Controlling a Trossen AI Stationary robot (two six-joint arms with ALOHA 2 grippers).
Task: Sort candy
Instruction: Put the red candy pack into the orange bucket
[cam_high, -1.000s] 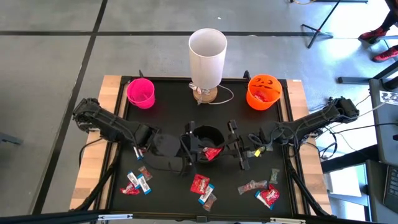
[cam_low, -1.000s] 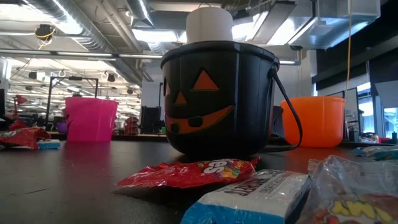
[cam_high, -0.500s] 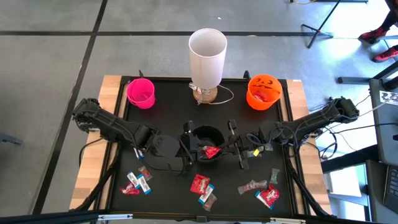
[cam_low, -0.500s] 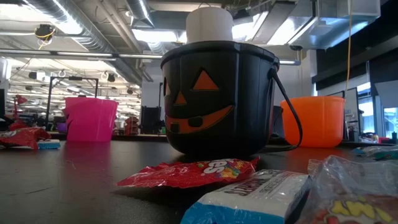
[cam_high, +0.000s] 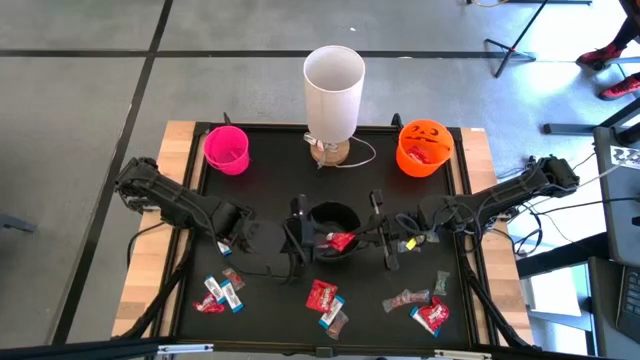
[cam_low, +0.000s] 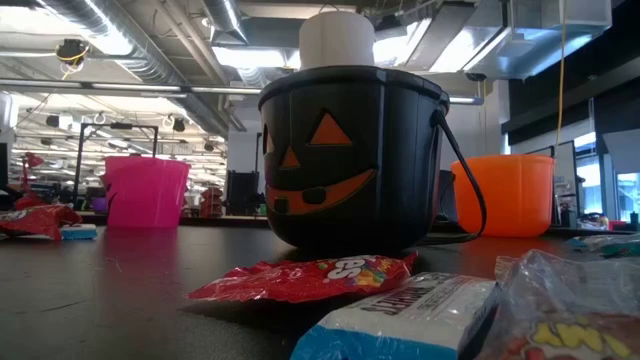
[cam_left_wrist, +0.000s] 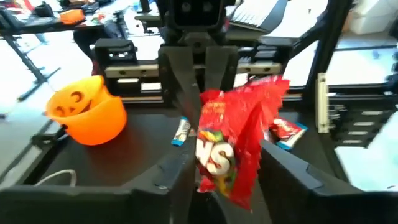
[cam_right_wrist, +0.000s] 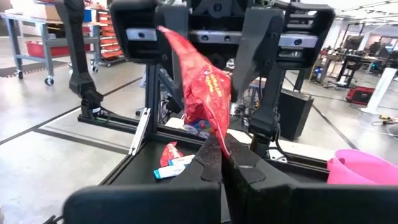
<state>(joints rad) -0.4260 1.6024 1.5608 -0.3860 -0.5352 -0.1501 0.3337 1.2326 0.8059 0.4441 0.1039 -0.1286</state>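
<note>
A red candy packet (cam_high: 341, 242) hangs over the black pumpkin bucket (cam_high: 330, 211) in the middle of the table. My right gripper (cam_right_wrist: 221, 155), coming from the table's right, is shut on it. My left gripper (cam_left_wrist: 233, 186) faces it from the left and is open, with one finger on either side of the packet's other end (cam_left_wrist: 239, 155). I cannot tell whether those fingers touch it. More candy (cam_high: 218, 292) lies on the mat near the front edge. My right gripper pinches one end edge of the red packet (cam_right_wrist: 216, 134) between its two fingers. The fingers come level from the table's right side. The packet is lifted clear above the black bucket and sticks out from the fingers toward my left gripper.
At the back stand a pink cup (cam_high: 227, 148), a tall white cylinder (cam_high: 334, 85) and an orange pumpkin bucket (cam_high: 424, 146). Red packets and blue-and-white bars lie at the front middle (cam_high: 325, 300) and front right (cam_high: 428, 310).
</note>
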